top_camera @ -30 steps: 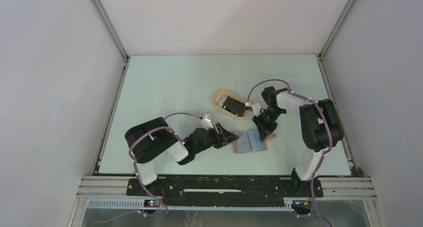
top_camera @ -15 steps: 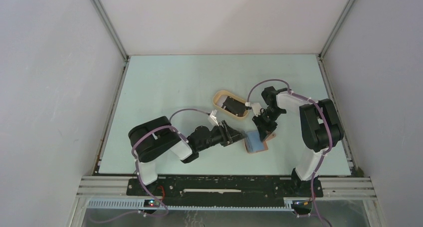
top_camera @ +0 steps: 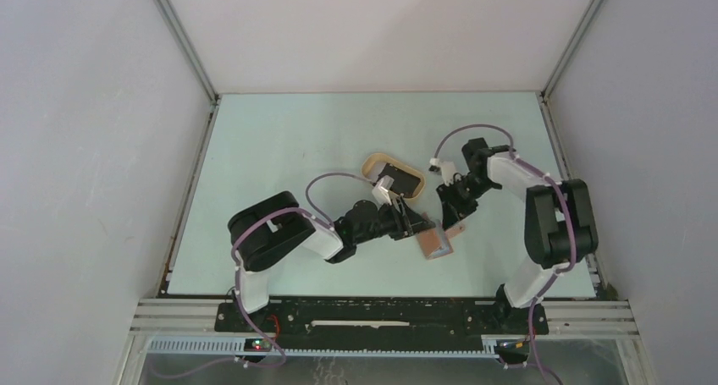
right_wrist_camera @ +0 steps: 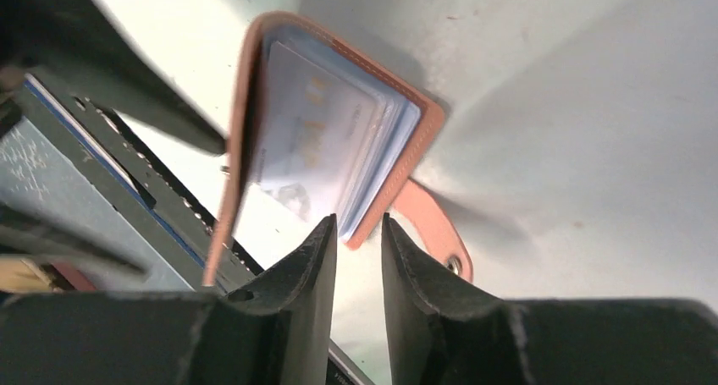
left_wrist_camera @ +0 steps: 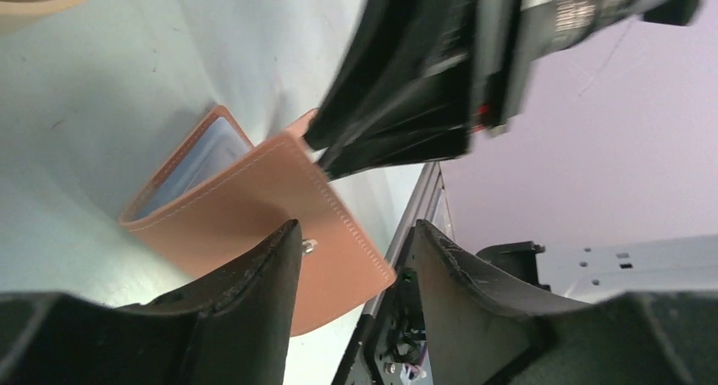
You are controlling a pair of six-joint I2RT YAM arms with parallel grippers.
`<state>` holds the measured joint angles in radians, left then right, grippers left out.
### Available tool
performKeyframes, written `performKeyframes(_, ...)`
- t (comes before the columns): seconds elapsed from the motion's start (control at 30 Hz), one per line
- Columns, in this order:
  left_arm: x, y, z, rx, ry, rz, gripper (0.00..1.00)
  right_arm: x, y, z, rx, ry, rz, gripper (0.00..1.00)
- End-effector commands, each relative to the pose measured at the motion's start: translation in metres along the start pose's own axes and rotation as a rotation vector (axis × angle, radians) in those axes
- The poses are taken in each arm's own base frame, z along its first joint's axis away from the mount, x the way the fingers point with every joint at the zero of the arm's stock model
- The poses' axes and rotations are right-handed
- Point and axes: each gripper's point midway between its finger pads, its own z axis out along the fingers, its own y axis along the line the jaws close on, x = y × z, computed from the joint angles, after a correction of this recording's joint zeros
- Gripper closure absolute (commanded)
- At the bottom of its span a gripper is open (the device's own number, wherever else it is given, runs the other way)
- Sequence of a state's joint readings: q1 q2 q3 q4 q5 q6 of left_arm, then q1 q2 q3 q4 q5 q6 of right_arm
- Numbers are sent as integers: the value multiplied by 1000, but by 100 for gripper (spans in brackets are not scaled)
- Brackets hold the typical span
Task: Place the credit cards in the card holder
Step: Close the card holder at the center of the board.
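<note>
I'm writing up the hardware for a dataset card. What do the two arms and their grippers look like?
Both the left arm and right arm have bulky black joint housings joined by white links. A purple cable loops along each. The gripper fingers are matte black, thick, tapering, with scuffed edges.

place: robot lab test cell | evidence: white panel walls (top_camera: 85,148), aluminium frame rails (top_camera: 182,38), pale-green tabletop (top_camera: 279,140)
</note>
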<state>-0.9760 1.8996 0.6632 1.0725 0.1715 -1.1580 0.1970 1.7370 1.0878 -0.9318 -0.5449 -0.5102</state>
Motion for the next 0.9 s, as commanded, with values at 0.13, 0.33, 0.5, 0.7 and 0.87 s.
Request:
performKeyframes(0.13,4,14,22,-66,49,82,44,-24,1,-60,36,-263,-21,59)
performKeyframes(0.33,3,31,25,-152,58,134,56,-10,-24,-55,82,-214,40,56)
performKeyframes(0.5,5,40,24,-193,67,155,59,-3,-31,-47,66,-176,70,55)
performKeyframes(0.7,9,43,25,-198,77,157,62,3,-32,-41,45,-144,82,59)
performKeyframes(0.87,8,44,25,-200,74,164,63,13,-37,-45,13,-141,131,64)
